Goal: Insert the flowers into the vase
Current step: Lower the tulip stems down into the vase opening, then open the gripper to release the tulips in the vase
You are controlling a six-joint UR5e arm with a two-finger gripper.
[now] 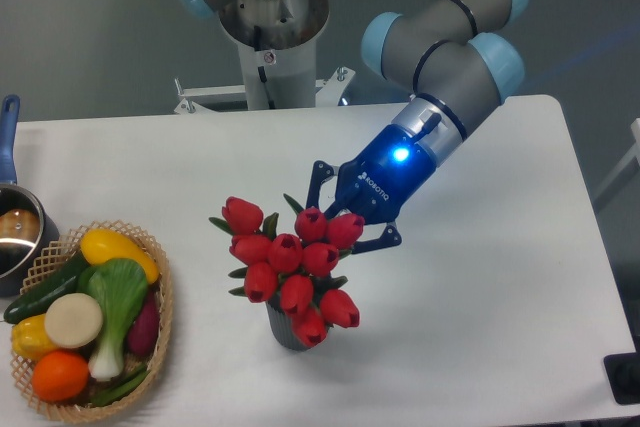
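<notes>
Showing flowers (292,267) held above vase (285,329), likely light, top-heavy and springy, best held low at the stems; gripper (345,217) jaws closed on the stems behind the buds

White table (480,287), three items resting on it.
Dark grey vase (283,331) is stood upright nr the front edge, approx. mid-table, mostly hidden by red blooms. Wicker basket (162,315) w/ assorted veg is set at the front-left corner. Steel pot (18,232) w/ blue handle is placed just behind basket, cut off by the left edge.
</notes>
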